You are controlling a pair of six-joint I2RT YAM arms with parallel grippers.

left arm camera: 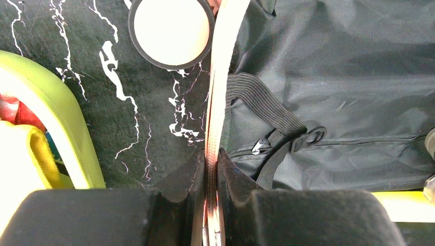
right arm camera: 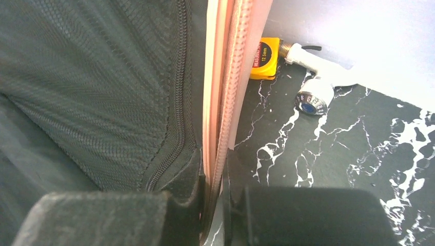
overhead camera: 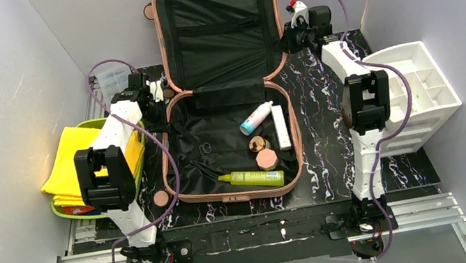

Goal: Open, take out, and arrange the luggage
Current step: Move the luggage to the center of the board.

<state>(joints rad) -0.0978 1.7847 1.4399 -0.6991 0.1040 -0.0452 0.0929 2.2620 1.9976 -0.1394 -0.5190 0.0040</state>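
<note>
Nearest me, a yellow-green tube [overhead camera: 255, 178] is lying along the near edge of the luggage [overhead camera: 218, 35], which is sitting open in the middle of the table [overhead camera: 333, 158], base flat and lid standing upright at the back; just behind the tube a pink jar [overhead camera: 266, 159] is resting on the black lining, and a white bottle [overhead camera: 255, 119] is lying tilted farther in; to the left, a lime-green tray [overhead camera: 91, 125] is holding a yellow cloth [overhead camera: 73, 164]; I am seeing the left gripper [left arm camera: 211, 159] pinching the base's left rim, jaws narrow with the pink edge between them; on the right, a white organizer [overhead camera: 420, 84] is standing well apart from the case; farther back, the right gripper [right arm camera: 211, 169] is gripping the lid's right rim, fingers pressed to either side of it; beyond it a yellow tape measure [right arm camera: 264, 59] is lying on the table behind the lid.
</note>
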